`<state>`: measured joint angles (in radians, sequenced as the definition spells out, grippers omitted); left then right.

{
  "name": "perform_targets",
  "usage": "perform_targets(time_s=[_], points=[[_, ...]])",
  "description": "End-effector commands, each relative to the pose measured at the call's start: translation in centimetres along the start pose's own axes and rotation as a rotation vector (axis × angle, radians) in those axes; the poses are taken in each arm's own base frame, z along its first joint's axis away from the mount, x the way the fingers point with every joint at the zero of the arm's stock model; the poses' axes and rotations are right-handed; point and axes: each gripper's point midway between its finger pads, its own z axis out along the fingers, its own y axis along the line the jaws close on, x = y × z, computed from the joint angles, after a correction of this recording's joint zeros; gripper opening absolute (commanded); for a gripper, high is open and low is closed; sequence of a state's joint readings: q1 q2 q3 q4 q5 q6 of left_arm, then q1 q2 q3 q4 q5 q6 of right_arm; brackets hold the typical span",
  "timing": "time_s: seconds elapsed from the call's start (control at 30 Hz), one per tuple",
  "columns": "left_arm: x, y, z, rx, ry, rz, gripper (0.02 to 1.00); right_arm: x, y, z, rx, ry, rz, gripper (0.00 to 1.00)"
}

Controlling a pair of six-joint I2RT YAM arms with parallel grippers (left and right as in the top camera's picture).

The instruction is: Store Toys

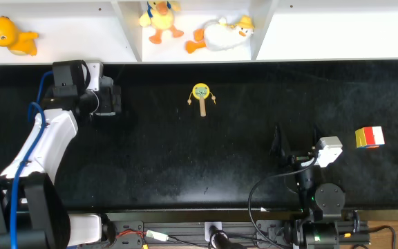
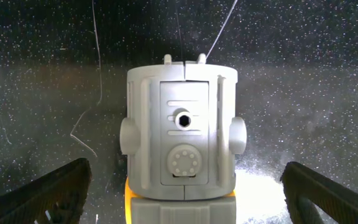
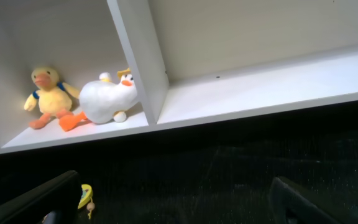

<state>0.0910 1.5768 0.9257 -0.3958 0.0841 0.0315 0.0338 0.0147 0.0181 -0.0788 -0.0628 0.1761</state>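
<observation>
The left gripper (image 2: 186,171) is spread wide, one finger on each side of a grey robot toy (image 2: 182,130) that lies flat on the black table (image 1: 185,159). The fingers are clear of the toy and grip nothing. In the top view this arm is at the upper left of the frame. The right gripper (image 3: 176,180), at the lower right, is also wide apart and empty. A yellow rattle (image 1: 200,95) lies at upper centre and a coloured cube (image 1: 369,137) at far right. In the white shelf (image 1: 130,31) along the top sit a yellow duck (image 1: 9,34), a plush duckling (image 1: 161,17) and a white goose (image 1: 220,33).
</observation>
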Motion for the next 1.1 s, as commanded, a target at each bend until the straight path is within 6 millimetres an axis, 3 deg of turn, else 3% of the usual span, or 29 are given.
perform_targets(time_s=[0.03,0.53,0.57,0.73,0.83,1.1], points=[[1.7,0.4,0.7,-0.022,0.039,-0.017,0.998,0.3,-0.1,0.0,0.003,-0.003,0.003,0.996],[2.3,0.4,2.1,-0.021,0.062,-0.041,1.0,0.3,-0.1,0.0,0.003,-0.004,0.003,0.996],[2.3,0.4,2.1,-0.021,0.062,-0.041,0.978,0.3,-0.1,0.0,0.003,-0.004,0.003,0.993],[2.3,0.4,2.1,-0.021,0.063,-0.045,0.663,0.3,-0.1,0.0,0.002,-0.003,0.003,0.996],[2.3,0.4,2.1,-0.021,0.063,-0.049,0.538,0.3,-0.1,0.0,0.003,-0.003,0.003,0.996],[2.3,0.3,2.1,-0.015,0.062,-0.071,0.443,0.3,-0.1,0.0,0.003,-0.004,0.003,0.996]])
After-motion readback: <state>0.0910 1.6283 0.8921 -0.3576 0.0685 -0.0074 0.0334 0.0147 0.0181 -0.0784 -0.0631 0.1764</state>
